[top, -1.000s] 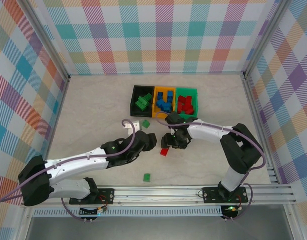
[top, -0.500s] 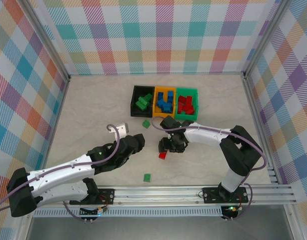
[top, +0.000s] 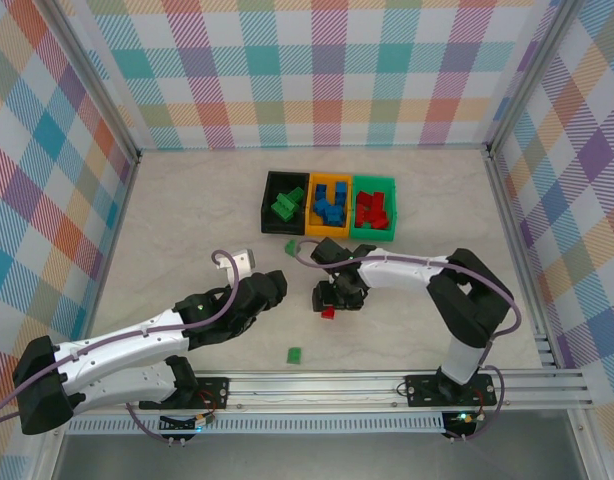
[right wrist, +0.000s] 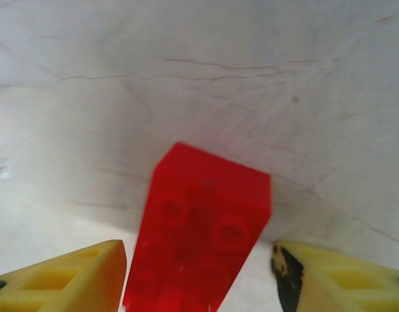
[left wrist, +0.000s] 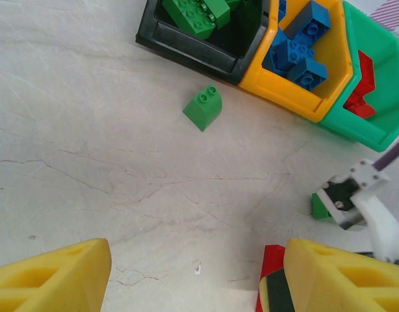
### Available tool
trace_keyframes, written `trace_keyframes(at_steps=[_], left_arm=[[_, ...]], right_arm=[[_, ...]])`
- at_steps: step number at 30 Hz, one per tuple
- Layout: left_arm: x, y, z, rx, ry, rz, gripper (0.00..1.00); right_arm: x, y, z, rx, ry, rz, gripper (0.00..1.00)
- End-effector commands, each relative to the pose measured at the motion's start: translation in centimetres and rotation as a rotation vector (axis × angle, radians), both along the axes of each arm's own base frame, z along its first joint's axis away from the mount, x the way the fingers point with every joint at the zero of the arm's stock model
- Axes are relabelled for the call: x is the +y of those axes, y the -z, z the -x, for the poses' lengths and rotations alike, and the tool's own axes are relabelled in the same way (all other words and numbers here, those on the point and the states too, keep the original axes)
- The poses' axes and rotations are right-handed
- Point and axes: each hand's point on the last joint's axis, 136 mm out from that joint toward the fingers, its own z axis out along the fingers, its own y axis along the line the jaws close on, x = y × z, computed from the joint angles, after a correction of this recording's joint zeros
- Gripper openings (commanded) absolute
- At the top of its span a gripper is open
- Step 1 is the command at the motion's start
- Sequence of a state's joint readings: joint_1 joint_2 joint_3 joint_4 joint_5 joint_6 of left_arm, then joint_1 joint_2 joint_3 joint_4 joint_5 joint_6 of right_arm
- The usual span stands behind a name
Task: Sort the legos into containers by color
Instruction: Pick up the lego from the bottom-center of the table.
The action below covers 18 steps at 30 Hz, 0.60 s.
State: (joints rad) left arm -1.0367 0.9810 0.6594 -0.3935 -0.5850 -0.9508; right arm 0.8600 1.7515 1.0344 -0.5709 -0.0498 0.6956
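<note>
Standing by the table (top: 177,210), I saw the right gripper (top: 332,297) down low over the marbled top, at about six o'clock from the bins. Its yellow fingers (right wrist: 69,276) were spread, one on each side of a red brick (right wrist: 206,227) that lay on the table with its studs showing. A strip of bare table showed between the brick and the finger at three o'clock. The finger at nine o'clock sat just beside the brick, and I could not tell whether it touched.

The left gripper (top: 274,288) hung at nine o'clock from the right one, near it but apart. Seen from its own wrist, its two fingers were spread wide with bare table between them, gripping nothing. The red brick lay just beside the finger at three o'clock.

The three bins stood joined in a row toward twelve o'clock. The black bin (left wrist: 186,47) held green bricks, the orange bin (left wrist: 292,97) held blue ones, and the green bin (left wrist: 363,130) held red ones. A sloped green brick (left wrist: 204,107) lay on the table at six o'clock from the black bin, near it but not touching. A flat green brick (top: 294,354) lay by itself toward six o'clock, close to the table's near edge and apart from both grippers.
</note>
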Motion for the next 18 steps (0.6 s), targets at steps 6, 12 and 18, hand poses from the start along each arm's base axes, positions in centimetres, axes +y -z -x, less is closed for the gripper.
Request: trace_keyframes(at_steps=[6,12,18], left_arm=[[0.2,0.8,0.5,0.024,0.008,-0.024,0.71],[0.4,0.9,0.5,0.027,0.004,-0.032,0.71],[0.1,1.2,0.5,0.035,0.012,-0.033,0.71]], right_arm=[[1.8,0.1,0.4,-0.016,-0.04,-0.042,0.47],[1.7,-2.2,-0.7,-0.124,-0.056,-0.074,0.29],[1.2,-5.7,-2.8,-0.263,-0.04,-0.099,0.26]])
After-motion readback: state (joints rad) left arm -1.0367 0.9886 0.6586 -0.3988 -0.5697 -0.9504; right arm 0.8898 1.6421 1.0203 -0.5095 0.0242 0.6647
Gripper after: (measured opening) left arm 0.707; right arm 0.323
